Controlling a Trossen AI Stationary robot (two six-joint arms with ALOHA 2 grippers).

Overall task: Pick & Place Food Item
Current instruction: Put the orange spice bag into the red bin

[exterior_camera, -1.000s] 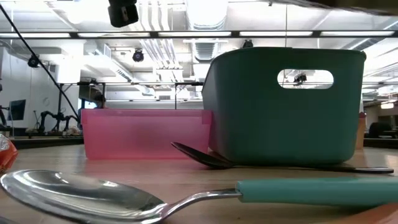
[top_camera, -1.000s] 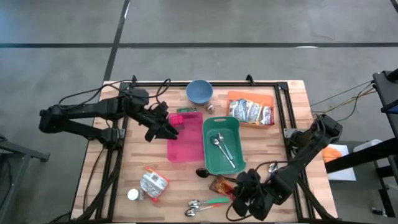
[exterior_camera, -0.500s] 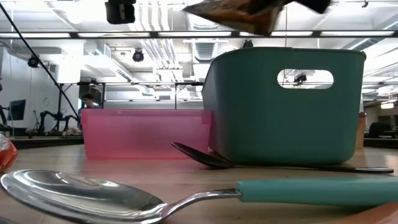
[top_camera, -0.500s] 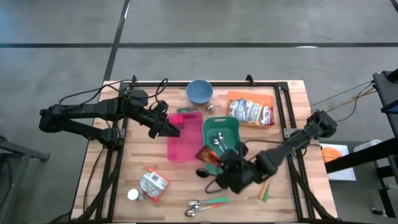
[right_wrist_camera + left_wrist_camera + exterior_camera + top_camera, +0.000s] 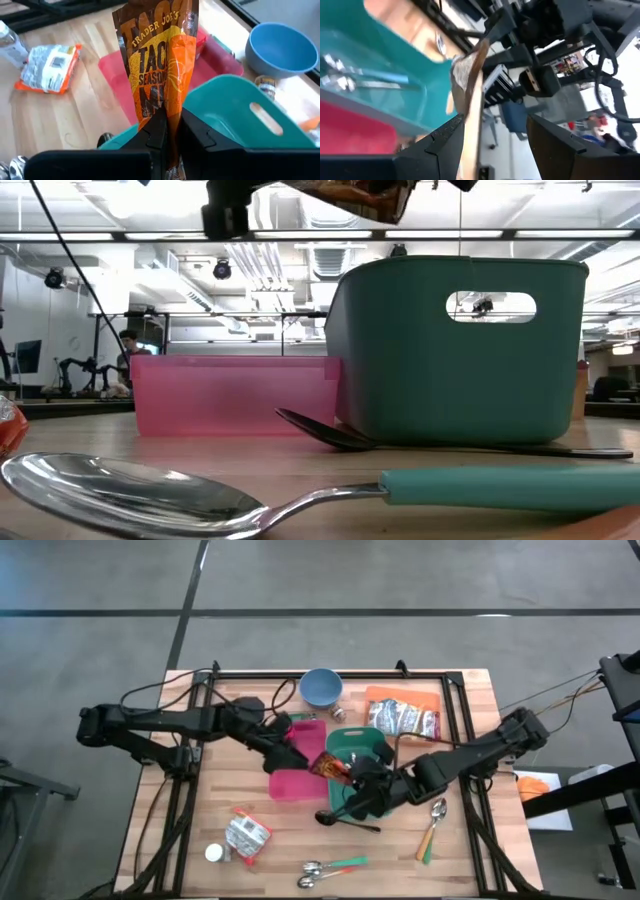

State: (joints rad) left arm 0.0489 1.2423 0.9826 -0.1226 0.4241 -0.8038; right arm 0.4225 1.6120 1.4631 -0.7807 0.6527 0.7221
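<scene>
Right gripper (image 5: 345, 773) holds a taco seasoning packet (image 5: 159, 65) up between the pink bin (image 5: 295, 783) and the teal bin (image 5: 372, 745).
Its jaws are clamped narrow on the packet's lower edge, the packet sticking out sideways toward the left gripper above the bins; the left gripper (image 5: 290, 750) hangs over the pink bin just left of the packet, jaws parted about halfway with the packet's edge showing between them, though contact cannot be told; 2 metal spoons lie in the teal bin; a blue bowl (image 5: 321, 687) sits far of the bins; a black spoon (image 5: 330, 432) rests at the teal bin's near wall.
</scene>
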